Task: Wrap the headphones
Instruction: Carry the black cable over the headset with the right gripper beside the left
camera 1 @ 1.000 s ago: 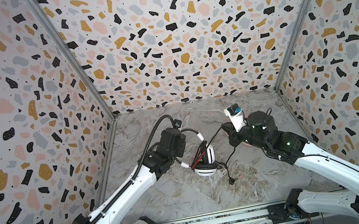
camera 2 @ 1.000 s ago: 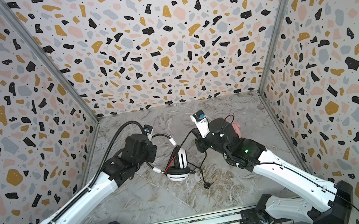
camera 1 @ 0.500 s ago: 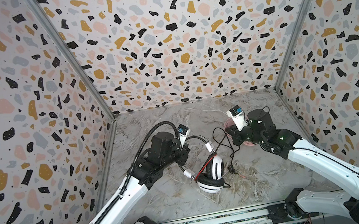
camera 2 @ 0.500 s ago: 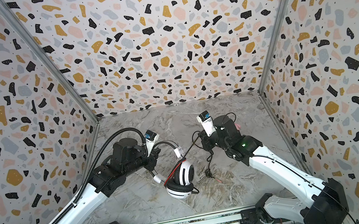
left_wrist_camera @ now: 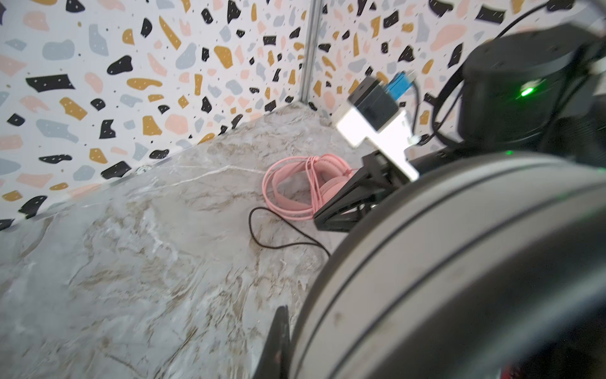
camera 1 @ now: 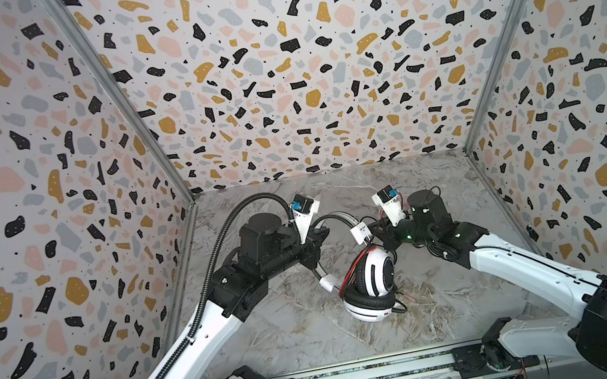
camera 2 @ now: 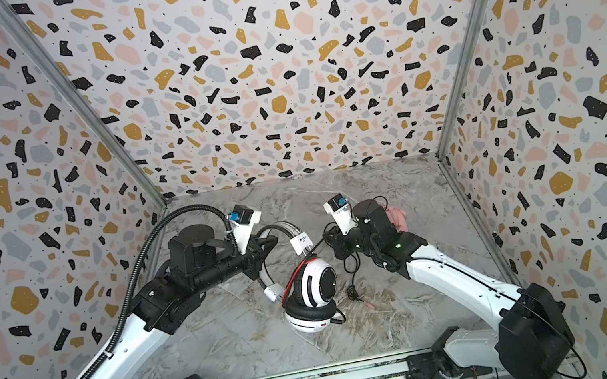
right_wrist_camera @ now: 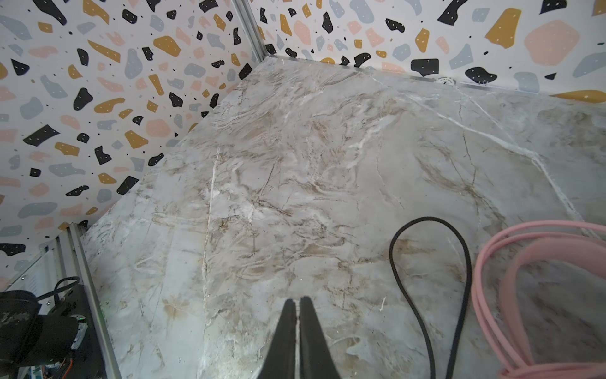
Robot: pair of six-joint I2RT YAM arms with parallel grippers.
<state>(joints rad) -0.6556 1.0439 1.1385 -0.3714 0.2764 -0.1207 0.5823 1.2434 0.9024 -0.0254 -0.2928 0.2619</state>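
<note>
The white, black-striped headphones (camera 1: pixel 372 277) (camera 2: pixel 316 285) hang by their headband near the middle of the marble floor, ear cups stacked low. My left gripper (camera 1: pixel 322 233) is shut on that headband. In the left wrist view one finger (left_wrist_camera: pixel 280 328) presses against the band (left_wrist_camera: pixel 459 262), which hides the other finger. My right gripper (camera 1: pixel 375 228) (right_wrist_camera: pixel 296 305) is shut just right of the headband, with nothing visible between its tips. The black cable (camera 2: pixel 350 275) (right_wrist_camera: pixel 426 262) hangs in loops beside it. The pink headphones (left_wrist_camera: pixel 295 187) (camera 2: pixel 397 216) lie coiled behind the right arm.
Speckled terrazzo walls (camera 1: pixel 273 77) close in the marble floor (camera 1: pixel 276 330) on three sides. A metal rail (camera 1: pixel 368 377) with both arm bases runs along the front edge. The black cable's plug end (camera 2: pixel 368 305) lies on the floor right of the ear cups.
My left gripper has carried the white headphones a little to the right and upward. The right gripper has stayed shut close by, and the black cable now hangs looser.
</note>
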